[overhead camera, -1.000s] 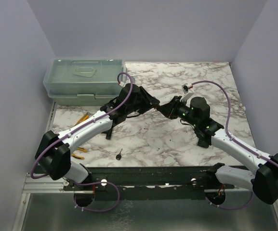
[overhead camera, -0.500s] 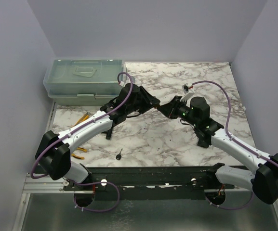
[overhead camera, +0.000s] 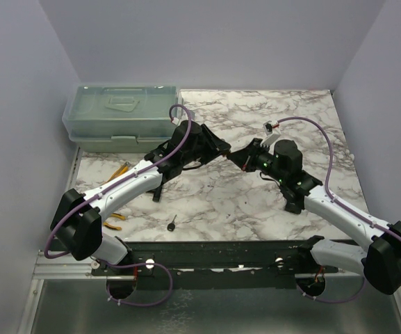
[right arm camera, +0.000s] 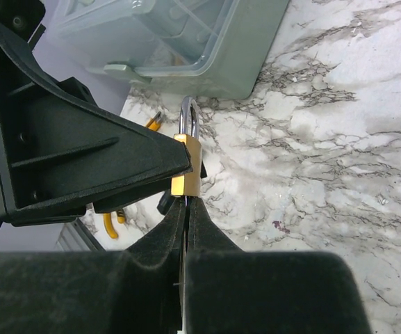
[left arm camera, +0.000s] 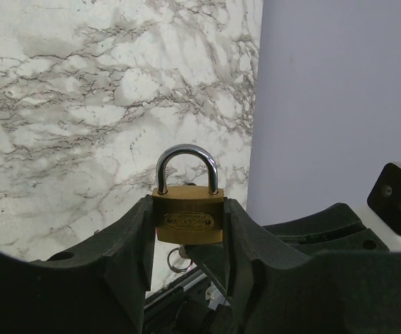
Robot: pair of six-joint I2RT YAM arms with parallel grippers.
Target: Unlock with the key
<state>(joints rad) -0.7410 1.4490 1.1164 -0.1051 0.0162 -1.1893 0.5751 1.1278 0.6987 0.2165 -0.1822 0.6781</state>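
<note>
As things stand, step in hand: working the key in the lock, I judge. The unlocking itself is not yet done, since both shackle legs sit in the body.
Left gripper [left arm camera: 190, 209]: partly spread, my two fingers clamping the brass padlock [left arm camera: 188, 221] by its narrow edges, shackle upright.
Right gripper [right arm camera: 186, 207]: pressed fully together, tips just under the padlock's base; I can make out nothing pinched between them.
Under the lock: a small metal ring [left arm camera: 177, 259] hangs there from the key.
Key [overhead camera: 172, 224]: in the padlock's base, at my right gripper's fingertips.
Next move, my guess: the right arm must stay at the lock and turn the key already in it, with the left holding firm.
</note>
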